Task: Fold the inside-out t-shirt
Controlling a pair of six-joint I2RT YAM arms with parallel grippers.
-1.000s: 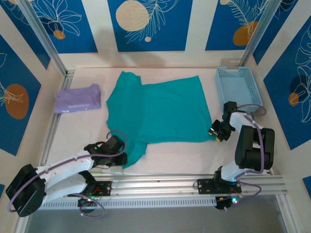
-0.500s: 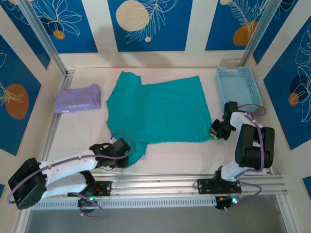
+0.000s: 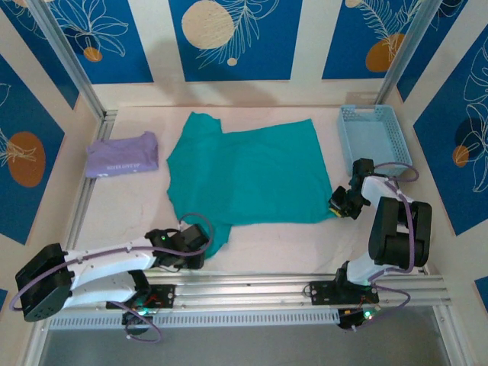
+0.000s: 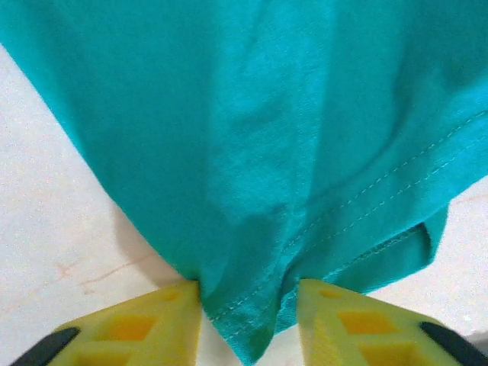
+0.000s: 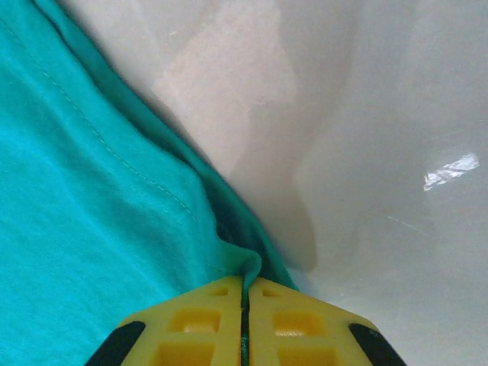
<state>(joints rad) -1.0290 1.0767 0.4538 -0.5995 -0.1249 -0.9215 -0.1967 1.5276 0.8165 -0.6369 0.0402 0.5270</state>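
The inside-out t-shirt (image 3: 252, 171) lies spread flat and teal in the middle of the table, with one sleeve pointing to the back left. My left gripper (image 3: 200, 242) is at its near-left corner. In the left wrist view the stitched hem corner (image 4: 252, 305) bunches between the two yellow fingers (image 4: 152, 320), which stand apart and touch the cloth on both sides. My right gripper (image 3: 337, 206) sits at the shirt's near-right corner. There its yellow fingers (image 5: 198, 320) are pressed together, with a fold of the teal hem (image 5: 244, 263) pinched between them.
A folded lavender shirt (image 3: 122, 155) lies at the left. A light-blue basket (image 3: 374, 133) stands at the back right. An aluminium rail (image 3: 290, 290) runs along the near edge and slanted frame posts (image 3: 76, 84) flank the table.
My left arm has stayed at the shirt's lower-left corner. The right gripper has stayed at the near-right corner.
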